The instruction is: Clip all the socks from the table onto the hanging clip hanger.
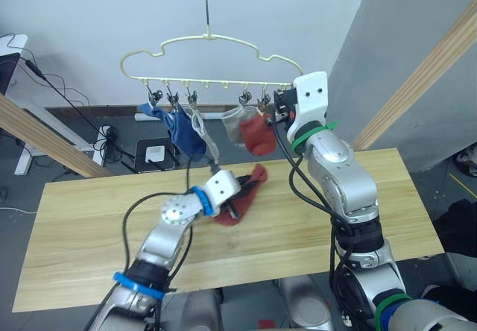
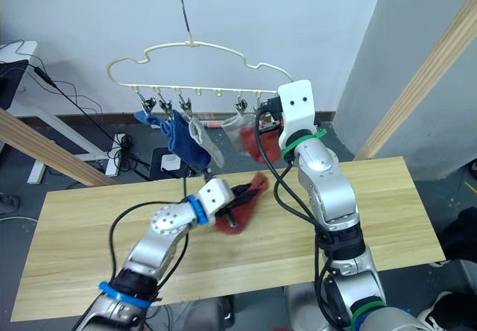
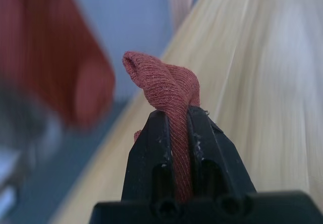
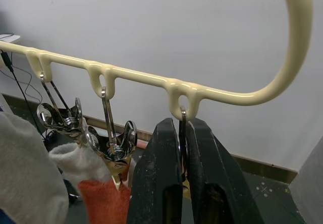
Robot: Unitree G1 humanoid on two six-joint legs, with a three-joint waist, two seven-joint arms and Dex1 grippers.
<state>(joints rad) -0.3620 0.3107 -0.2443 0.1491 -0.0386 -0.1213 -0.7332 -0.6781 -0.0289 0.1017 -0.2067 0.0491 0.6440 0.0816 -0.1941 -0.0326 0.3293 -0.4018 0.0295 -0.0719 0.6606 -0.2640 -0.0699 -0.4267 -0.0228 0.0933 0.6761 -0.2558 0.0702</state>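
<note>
The cream clip hanger [image 1: 212, 44] hangs above the table's far edge. Clipped to it are blue socks [image 1: 185, 133], two light grey socks [image 1: 235, 122] and a rust-red sock [image 1: 258, 133]. My right gripper [image 4: 182, 128] is raised to the hanger's right end and is shut on the last metal clip [image 4: 183, 114], beside the hung red sock [image 4: 101, 204]. My left gripper [image 3: 179, 115] is shut on another rust-red sock [image 3: 166, 82], held just above the middle of the wooden table [image 1: 89, 219], below the hanger. The sock's loose end [image 1: 257, 176] points toward the hanger.
Thick wooden beams slant past on the left [image 1: 45, 137] and on the right [image 1: 425, 70]. Behind the table, cables and a power strip [image 1: 104, 133] lie on the floor by a desk.
</note>
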